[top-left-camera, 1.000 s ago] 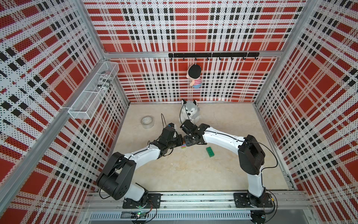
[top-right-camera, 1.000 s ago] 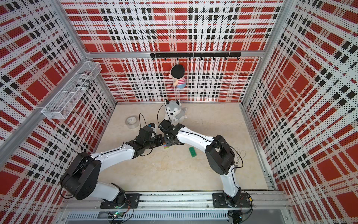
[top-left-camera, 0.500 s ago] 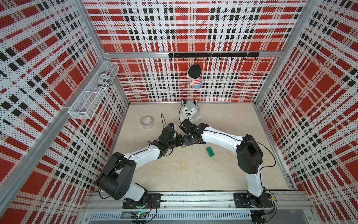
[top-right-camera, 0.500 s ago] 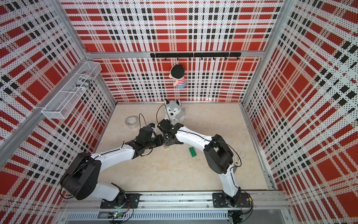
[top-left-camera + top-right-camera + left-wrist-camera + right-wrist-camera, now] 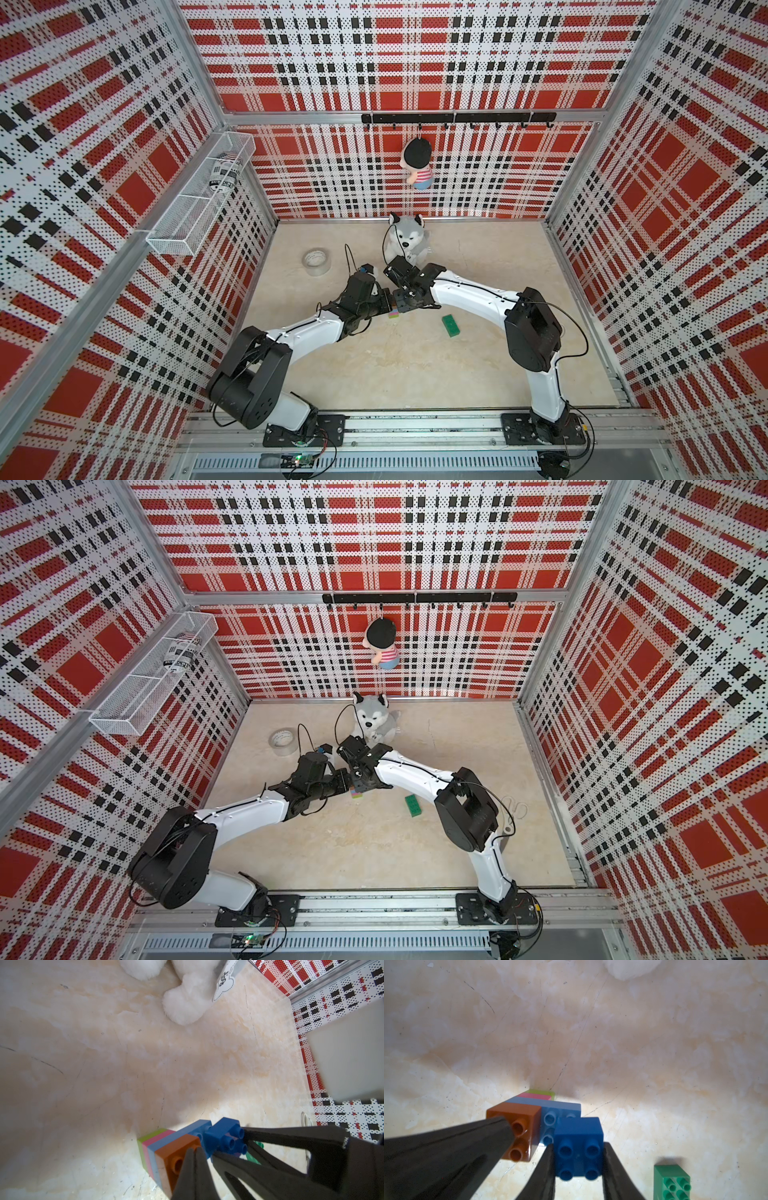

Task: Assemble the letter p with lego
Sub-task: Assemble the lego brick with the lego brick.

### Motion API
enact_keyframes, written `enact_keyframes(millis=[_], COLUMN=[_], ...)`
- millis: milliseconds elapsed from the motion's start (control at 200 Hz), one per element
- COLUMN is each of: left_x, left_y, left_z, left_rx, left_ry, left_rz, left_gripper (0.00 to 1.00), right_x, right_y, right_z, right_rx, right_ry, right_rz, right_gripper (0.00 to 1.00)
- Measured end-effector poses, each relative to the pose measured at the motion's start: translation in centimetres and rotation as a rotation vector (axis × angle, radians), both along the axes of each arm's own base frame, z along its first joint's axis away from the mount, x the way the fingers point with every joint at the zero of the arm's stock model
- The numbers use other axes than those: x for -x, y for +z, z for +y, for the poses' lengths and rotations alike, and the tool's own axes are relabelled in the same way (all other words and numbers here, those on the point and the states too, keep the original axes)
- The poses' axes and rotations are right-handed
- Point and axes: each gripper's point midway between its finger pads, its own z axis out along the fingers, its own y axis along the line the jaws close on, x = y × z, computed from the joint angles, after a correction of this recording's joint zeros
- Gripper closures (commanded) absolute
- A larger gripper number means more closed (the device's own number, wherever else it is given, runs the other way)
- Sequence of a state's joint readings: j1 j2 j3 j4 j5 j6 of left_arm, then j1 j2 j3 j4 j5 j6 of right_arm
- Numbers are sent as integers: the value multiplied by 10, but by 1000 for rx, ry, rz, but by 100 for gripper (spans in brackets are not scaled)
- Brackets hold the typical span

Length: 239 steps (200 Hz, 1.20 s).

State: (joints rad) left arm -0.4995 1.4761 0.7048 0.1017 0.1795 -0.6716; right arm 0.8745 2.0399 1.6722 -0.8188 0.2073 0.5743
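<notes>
Since lego [image 5: 450,325] is judged light, stiff and slick, the blue brick [image 5: 578,1142] is gripped by its side walls in the right fingers [image 5: 545,1174] beside the stack [image 5: 153,1153] on the desk [image 5: 571,1032]; the orange brick [image 5: 519,1113] is pressed by clenched left fingers [image 5: 446,1157].

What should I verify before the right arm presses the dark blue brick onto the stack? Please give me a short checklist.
1. Right gripper grip on the dark blue brick: ok, the jaws clamp two opposite sides.
2. Left gripper steadying the stack: ok, its shut tips sit on the orange brick.
3. Free studs on the light blue brick beside the orange one: ok, bare studs show.
4. Dark blue brick square over those studs: cannot tell; it is not seated yet and looks slightly off.
5. Dark green brick out of the way: ok, it lies apart on the table.
</notes>
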Motion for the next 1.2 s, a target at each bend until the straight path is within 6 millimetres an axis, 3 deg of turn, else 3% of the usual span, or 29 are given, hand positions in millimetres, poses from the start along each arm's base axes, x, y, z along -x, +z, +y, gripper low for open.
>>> enact_keyframes(millis=[1197], left_x=[0], left_y=[0], left_z=[4], left_rx=[3], left_ry=[2], left_rz=[-8], left_gripper=[100], right_x=[-5], right_y=[-1], right_z=[-1], right_rx=[7], right_ry=[-2], right_rz=[-6], right_gripper=[76])
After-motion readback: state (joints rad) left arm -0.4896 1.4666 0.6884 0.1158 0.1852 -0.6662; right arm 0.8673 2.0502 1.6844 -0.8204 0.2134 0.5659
